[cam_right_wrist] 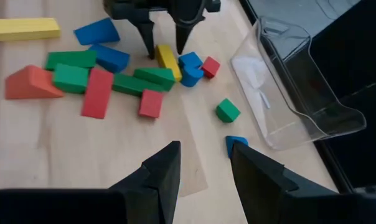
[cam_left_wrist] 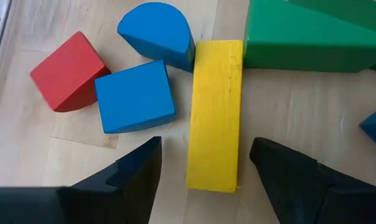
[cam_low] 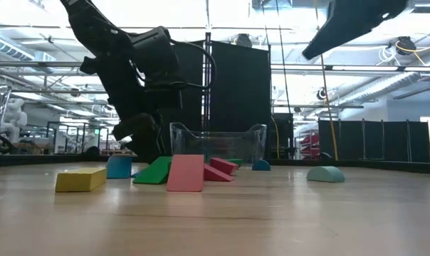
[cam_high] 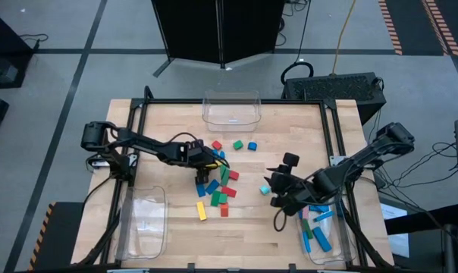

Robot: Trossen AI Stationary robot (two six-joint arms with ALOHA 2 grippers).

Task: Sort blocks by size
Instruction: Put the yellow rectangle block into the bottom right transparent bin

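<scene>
1. Closest to the lens in the left wrist view, we see our left hand (cam_left_wrist: 203, 171) with its two dark fingers spread wide, straddling one end of a long yellow wooden bar (cam_left_wrist: 216, 115) lying flat on the pale wooden table (cam_high: 290, 235).
2. We judge the sorting partly done: the clear plastic bin (cam_high: 324, 235) by our right arm already holds several blue and green pieces.
3. We see two other clear bins, at the far edge (cam_high: 230, 108) and near left (cam_high: 144, 224), apparently holding nothing.
4. Most of the coloured blocks (cam_high: 218, 186) lie loose mid-table, so much remains.
5. Our right hand (cam_high: 278, 199) hovers near the loose pile beside its bin, fingers parted and holding nothing.
</scene>
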